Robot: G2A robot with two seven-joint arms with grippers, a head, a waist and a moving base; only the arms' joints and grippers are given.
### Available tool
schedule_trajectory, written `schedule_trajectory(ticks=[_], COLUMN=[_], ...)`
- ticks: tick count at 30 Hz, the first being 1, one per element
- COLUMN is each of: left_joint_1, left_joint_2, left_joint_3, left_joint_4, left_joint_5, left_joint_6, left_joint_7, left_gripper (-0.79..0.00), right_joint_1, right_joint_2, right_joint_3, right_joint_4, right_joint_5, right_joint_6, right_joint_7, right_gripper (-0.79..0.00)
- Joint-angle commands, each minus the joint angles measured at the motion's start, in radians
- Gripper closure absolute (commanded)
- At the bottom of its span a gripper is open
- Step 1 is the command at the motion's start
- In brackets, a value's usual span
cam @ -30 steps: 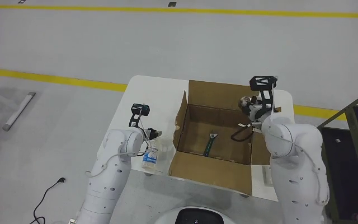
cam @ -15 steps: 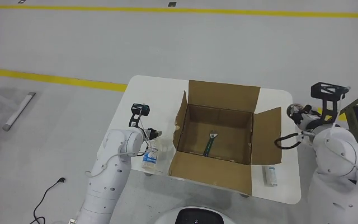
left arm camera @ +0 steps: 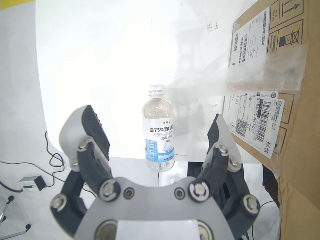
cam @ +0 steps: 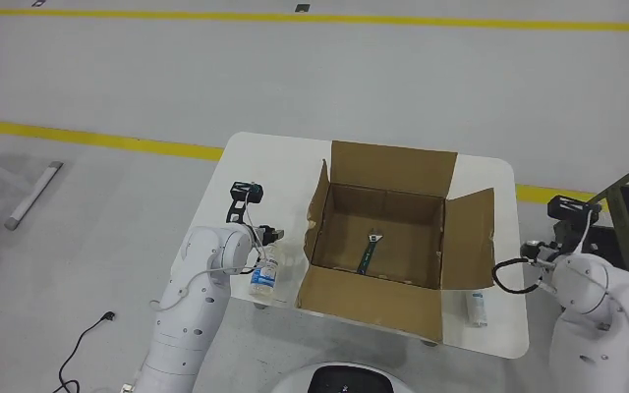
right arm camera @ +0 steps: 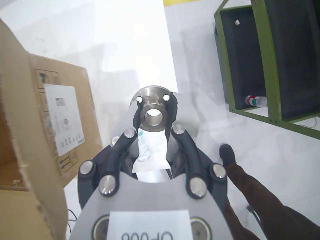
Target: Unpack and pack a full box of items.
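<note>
An open cardboard box (cam: 334, 290) stands mid-table with a green-handled wrench (cam: 367, 252) on its floor. A clear labelled bottle (left arm camera: 159, 131) seems to lie at the table's front edge, its cap pointing away from my left gripper (left arm camera: 155, 121). That gripper (cam: 267, 257) is open, one finger on each side of the bottle and apart from it. My right gripper (right arm camera: 153, 106) is shut on a metal flange bushing (right arm camera: 153, 112). It hangs past the table's right edge (cam: 534, 253).
A small bottle (cam: 476, 308) lies on the table right of the box, also seen under the right gripper as a small bottle (right arm camera: 143, 146). A green metal rack (right arm camera: 262, 63) stands off the table's right side. The box's labelled wall (left arm camera: 275, 88) is close beside the left gripper.
My right arm has swung from above the box's right rear out past the table's right edge, carrying the metal flange bushing. The left arm and the bottle have not moved.
</note>
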State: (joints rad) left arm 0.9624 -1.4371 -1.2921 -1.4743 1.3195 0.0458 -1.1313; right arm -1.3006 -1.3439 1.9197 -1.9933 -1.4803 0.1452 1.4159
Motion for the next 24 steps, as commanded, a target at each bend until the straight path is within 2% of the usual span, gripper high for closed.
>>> schedule_trajectory(ticks=[1, 10, 24], left_joint_1=[0.000, 0.000, 0.000], left_joint_2=[0.000, 0.000, 0.000], left_joint_3=[0.000, 0.000, 0.000], left_joint_4=[0.000, 0.000, 0.000], left_joint_5=[0.000, 0.000, 0.000], left_joint_6=[0.000, 0.000, 0.000], left_joint_7=[0.000, 0.000, 0.000], left_gripper=[-0.785, -0.785, -0.785], right_joint_1=[-0.015, -0.050, -0.056], right_joint_2=[0.001, 0.003, 0.002], right_joint_3=[-0.011, -0.056, -0.131], right_joint_4=[0.033, 0.198, 0.268], right_joint_5=[-0.021, -0.073, -0.077], right_joint_6=[-0.002, -0.016, -0.038], right_joint_7=[0.003, 0.012, 0.005], right_gripper=[0.000, 0.000, 0.000])
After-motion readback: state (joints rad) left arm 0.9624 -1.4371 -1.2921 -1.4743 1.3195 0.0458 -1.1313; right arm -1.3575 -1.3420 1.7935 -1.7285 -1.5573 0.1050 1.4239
